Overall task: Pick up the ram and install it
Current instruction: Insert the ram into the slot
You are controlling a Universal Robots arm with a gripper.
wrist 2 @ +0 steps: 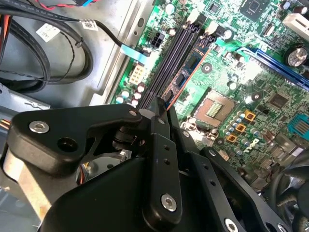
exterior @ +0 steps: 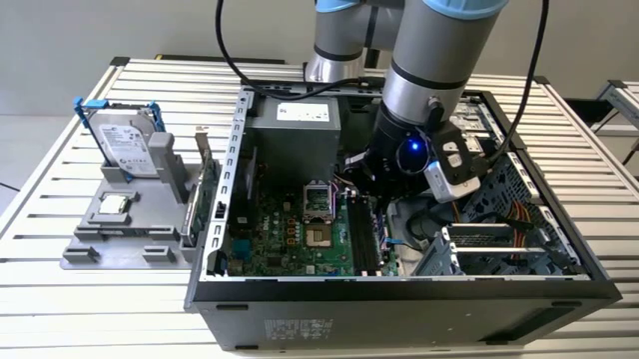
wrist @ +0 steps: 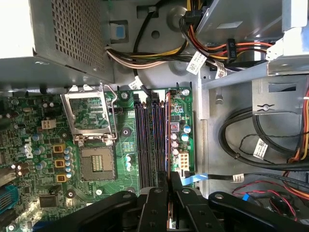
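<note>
PC case (exterior: 399, 288) open, motherboard (exterior: 289, 235) inside w/ empty CPU socket (wrist: 96, 162). Gripper (wrist: 169, 181) down in the case over the memory slots (wrist: 149, 140), fingers pinched on the ram (wrist 2: 186, 72), edge-on above the slots. Exterior view adds tray (exterior: 120, 239) w/ hard drive (exterior: 128, 146) outside. Cables (wrist: 251, 145) sit just beside the slots.

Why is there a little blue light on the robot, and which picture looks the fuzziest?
In the exterior view a small blue lamp glows on the arm's wrist, bright against its dark casing. In the second wrist view the gripper close to the lens looks soft, while the motherboard behind is sharper. In the first wrist view the power supply casing is washed out white by glare.
</note>
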